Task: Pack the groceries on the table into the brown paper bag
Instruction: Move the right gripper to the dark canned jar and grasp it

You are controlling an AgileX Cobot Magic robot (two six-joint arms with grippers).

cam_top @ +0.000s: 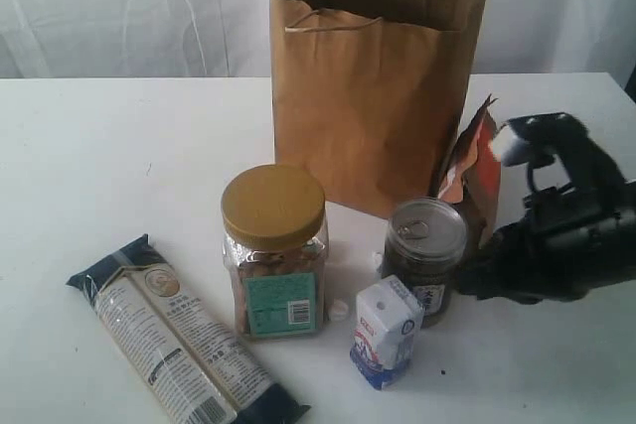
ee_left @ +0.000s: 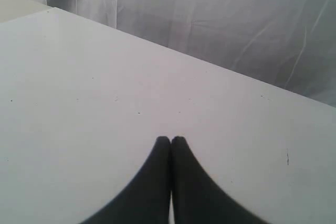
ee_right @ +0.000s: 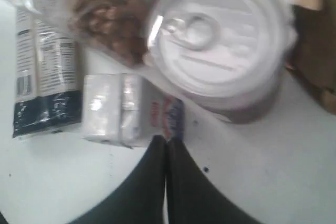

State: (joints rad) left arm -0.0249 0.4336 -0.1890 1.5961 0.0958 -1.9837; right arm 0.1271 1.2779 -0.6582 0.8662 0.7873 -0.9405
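Note:
The brown paper bag (cam_top: 373,86) stands open at the back of the table (cam_top: 99,166). In front of it are a yellow-lidded clear jar (cam_top: 273,250), a dark metal-lidded jar (cam_top: 425,255), a blue-white carton (cam_top: 388,333) and a long noodle pack (cam_top: 179,340) lying flat. An orange-brown pouch (cam_top: 477,171) leans beside the bag. My right gripper (cam_top: 465,280) is shut and empty, just right of the dark jar. In the right wrist view its tips (ee_right: 167,139) sit close to the carton (ee_right: 131,111), below the jar's lid (ee_right: 220,40). My left gripper (ee_left: 170,139) is shut over bare table.
White curtain (cam_top: 119,7) hangs behind the table. Two small white bits (cam_top: 339,311) lie between the jars. The right arm's black body (cam_top: 566,245) fills the right side, close to the pouch. The left wrist view shows only tabletop (ee_left: 79,77) and curtain.

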